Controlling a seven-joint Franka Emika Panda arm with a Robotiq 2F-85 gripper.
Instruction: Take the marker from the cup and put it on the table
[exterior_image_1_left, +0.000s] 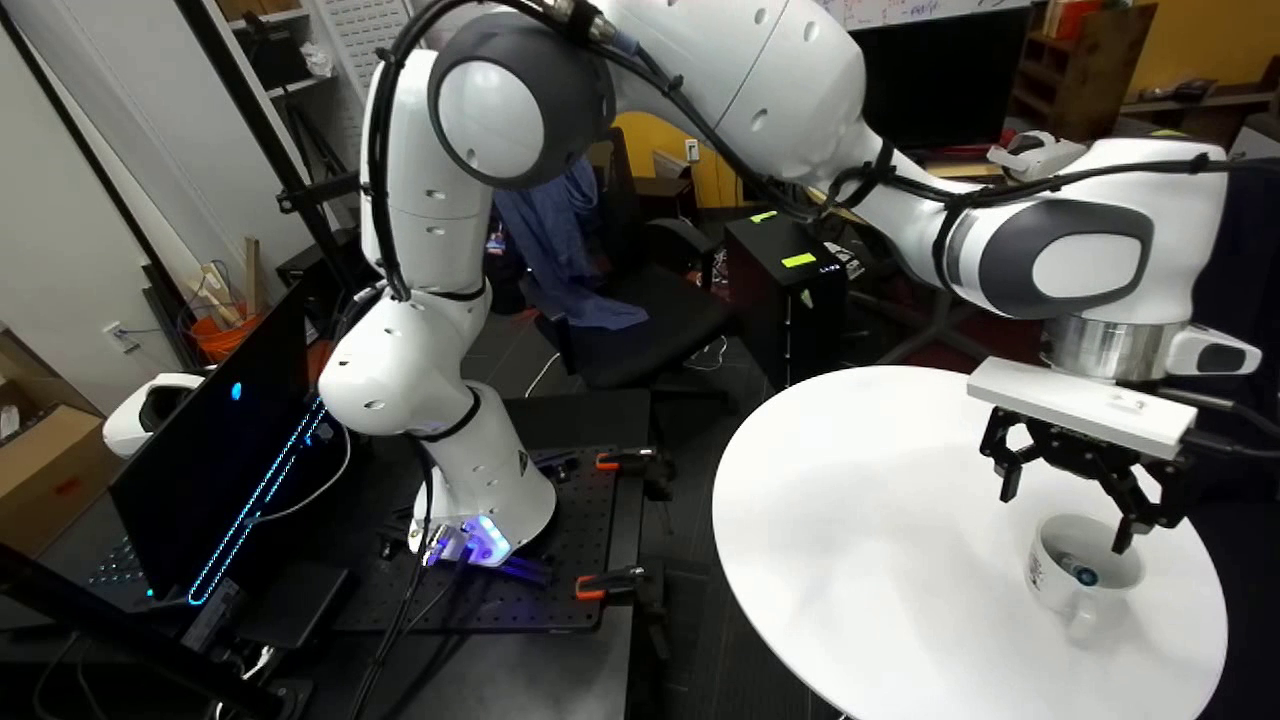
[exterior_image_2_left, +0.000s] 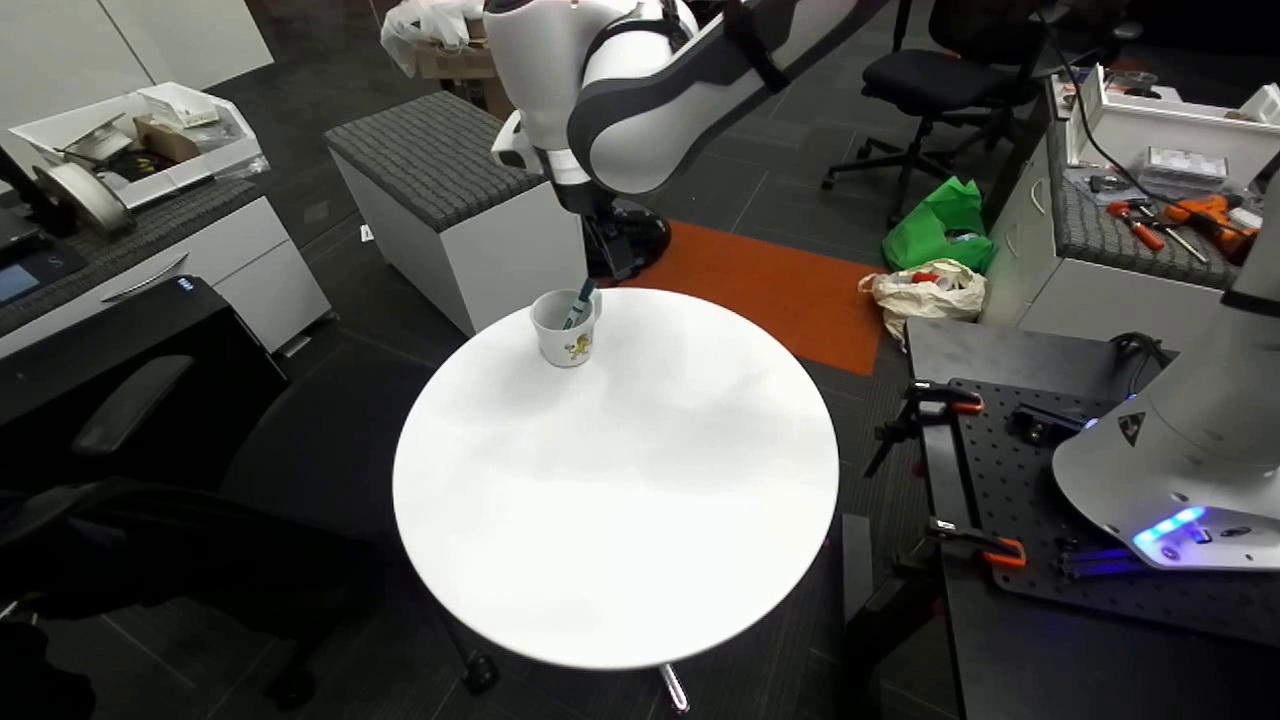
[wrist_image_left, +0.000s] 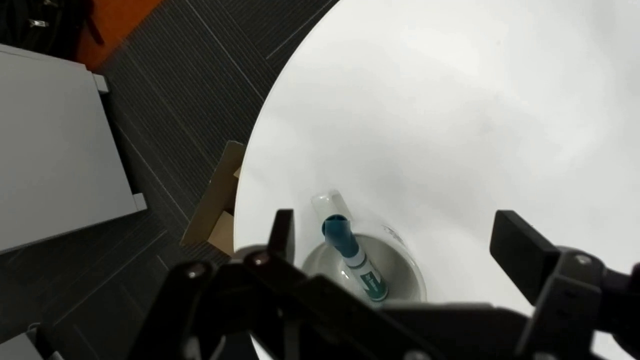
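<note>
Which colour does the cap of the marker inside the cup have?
The marker cap is dark teal-blue; it shows best in the wrist view.

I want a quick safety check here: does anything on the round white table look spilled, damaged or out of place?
Nothing looks spilled or damaged. The cup stands upright on the table, though rather near its edge; the marker leans inside it with one end sticking out, which looks ordinary.

Dark floor (exterior_image_2_left: 785, 175), orange patch (exterior_image_2_left: 775, 285), yellow wall (exterior_image_1_left: 1215, 45)
</note>
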